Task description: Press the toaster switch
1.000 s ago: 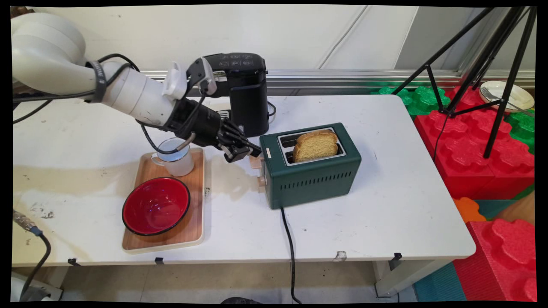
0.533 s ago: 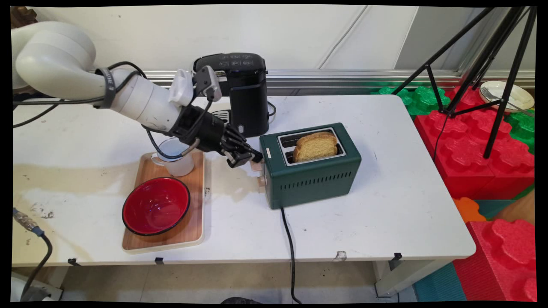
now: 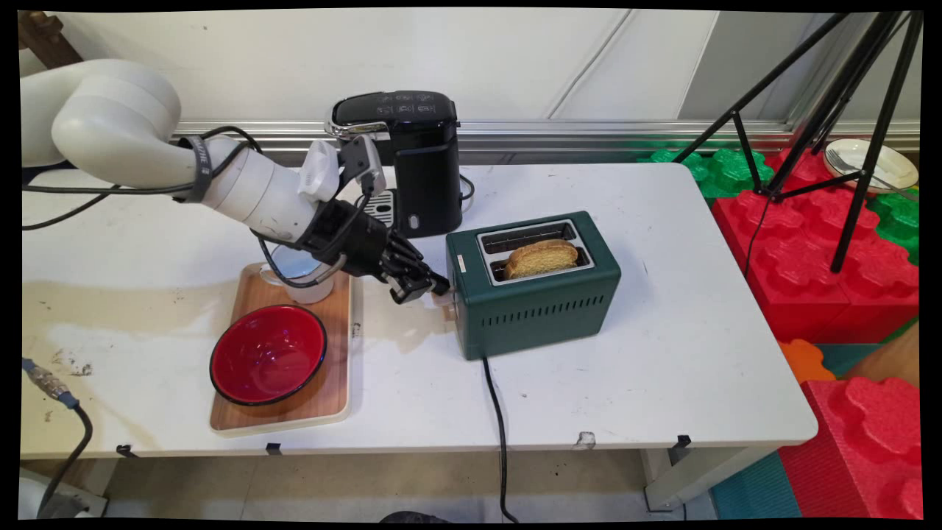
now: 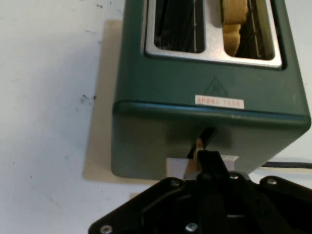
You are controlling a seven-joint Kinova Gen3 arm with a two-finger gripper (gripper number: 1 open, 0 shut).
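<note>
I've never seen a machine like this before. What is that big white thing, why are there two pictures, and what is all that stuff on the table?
The big white thing is a robot arm. At its end sits a black gripper, which works like a hand. One picture comes from a camera above the table. The other comes from a camera on the hand itself, looking along the gripper. On the white table stand a green toaster with a slice of bread in one slot, a black coffee machine, and a wooden tray holding a red bowl and a cup. The gripper presses against the toaster's lever at its end. It carries nothing.
</note>
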